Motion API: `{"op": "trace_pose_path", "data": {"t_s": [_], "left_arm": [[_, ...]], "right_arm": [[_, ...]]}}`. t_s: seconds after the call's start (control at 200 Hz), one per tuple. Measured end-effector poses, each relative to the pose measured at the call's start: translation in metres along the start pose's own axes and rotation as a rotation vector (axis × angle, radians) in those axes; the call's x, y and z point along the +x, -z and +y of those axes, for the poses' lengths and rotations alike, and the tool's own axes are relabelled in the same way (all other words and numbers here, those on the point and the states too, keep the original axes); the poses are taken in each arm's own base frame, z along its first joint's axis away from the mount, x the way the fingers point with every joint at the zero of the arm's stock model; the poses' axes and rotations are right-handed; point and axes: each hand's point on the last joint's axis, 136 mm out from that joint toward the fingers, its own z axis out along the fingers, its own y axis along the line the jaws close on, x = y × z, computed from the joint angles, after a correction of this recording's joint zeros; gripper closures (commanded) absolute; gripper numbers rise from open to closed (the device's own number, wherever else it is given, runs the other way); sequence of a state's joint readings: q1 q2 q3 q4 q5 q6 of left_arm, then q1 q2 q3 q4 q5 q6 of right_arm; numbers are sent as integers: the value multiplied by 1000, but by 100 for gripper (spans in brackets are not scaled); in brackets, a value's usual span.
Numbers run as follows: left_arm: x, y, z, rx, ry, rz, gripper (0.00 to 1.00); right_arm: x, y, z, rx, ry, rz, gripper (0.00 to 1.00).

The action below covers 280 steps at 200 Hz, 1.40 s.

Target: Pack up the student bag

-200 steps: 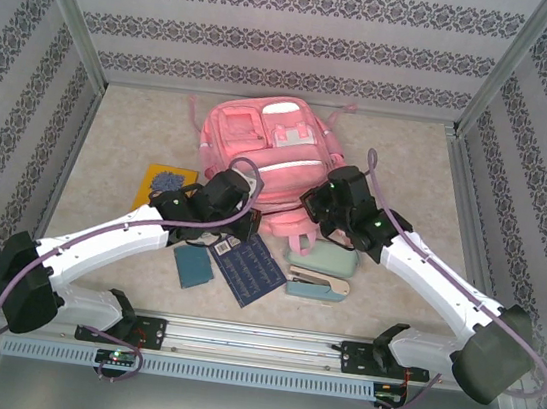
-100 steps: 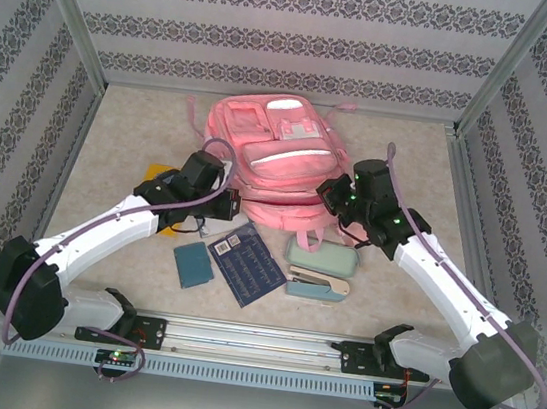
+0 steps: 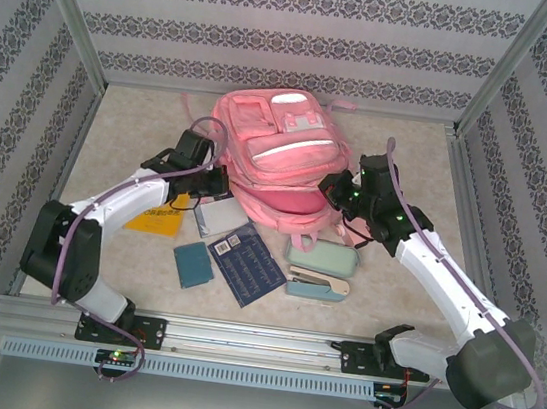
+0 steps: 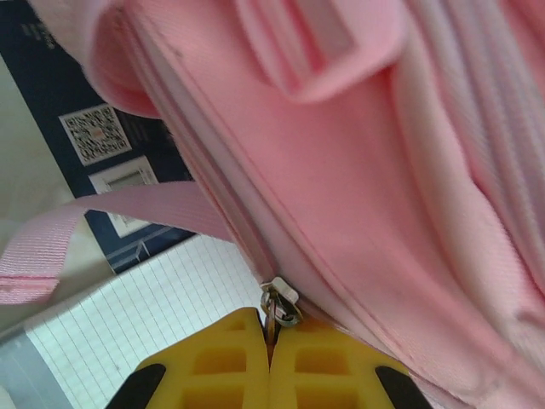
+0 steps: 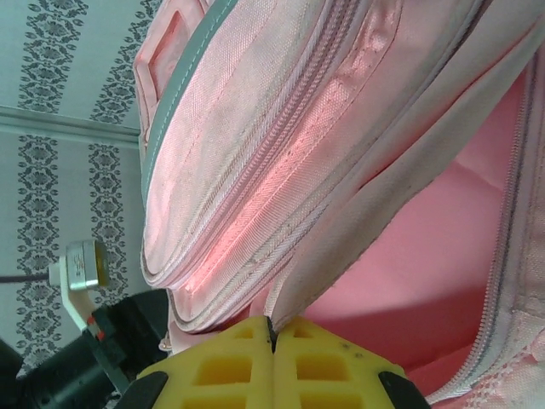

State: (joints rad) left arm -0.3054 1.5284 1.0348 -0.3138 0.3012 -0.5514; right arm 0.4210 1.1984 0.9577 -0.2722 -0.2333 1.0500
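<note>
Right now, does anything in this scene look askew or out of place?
The student bag sits tilted, its mouth pulled open between the left gripper, shut on a zipper pull, and the right gripper, pinching the opening's edge. A loose pink strap crosses the navy booklet.

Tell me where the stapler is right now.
In the top view, the stapler lies right of centre, just on the near side of the mint case, with the dark booklet to its left and the bag farther back.
</note>
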Motion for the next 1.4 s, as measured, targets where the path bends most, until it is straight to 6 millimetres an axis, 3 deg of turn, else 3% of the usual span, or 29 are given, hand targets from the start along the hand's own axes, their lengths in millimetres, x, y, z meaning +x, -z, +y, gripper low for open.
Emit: {"op": "trace_pose_path", "data": {"t_s": [0.125,0.225,0.3,0.375,0.535,0.67,0.759,0.869,1.069,1.179,1.249,1.349,1.399], "left_arm": [[-17,-4,5,14,38,-12,100],[-35,-5,4,26,53,-23,94],[-47,-5,4,33,62,-29,87],[-52,-1,7,30,73,-31,73],[-58,23,19,1,98,-58,66],[-56,54,11,17,78,-83,66],[-48,76,5,38,60,-111,67],[-30,92,5,49,62,-114,74],[12,85,4,29,46,8,72],[35,80,-8,38,-1,72,64],[47,80,-11,39,-22,85,60],[58,91,0,-8,-12,62,57],[60,98,8,-47,5,48,56]], "right_arm": [[0,-5,2,-12,21,5,100],[-1,-11,3,-15,48,13,100],[-3,-17,3,-9,74,18,100],[-8,-22,8,-11,105,20,100],[-33,-23,22,-20,180,-21,100],[-42,-34,22,-3,236,-20,100],[-40,-44,14,20,264,1,99],[-35,-51,1,59,297,29,91],[-30,-49,-15,169,467,26,69],[-24,-39,-19,239,606,16,51],[-23,-28,-17,273,685,-5,48],[-24,-8,-10,360,820,-86,44],[-19,0,-6,414,912,-119,30]]}}
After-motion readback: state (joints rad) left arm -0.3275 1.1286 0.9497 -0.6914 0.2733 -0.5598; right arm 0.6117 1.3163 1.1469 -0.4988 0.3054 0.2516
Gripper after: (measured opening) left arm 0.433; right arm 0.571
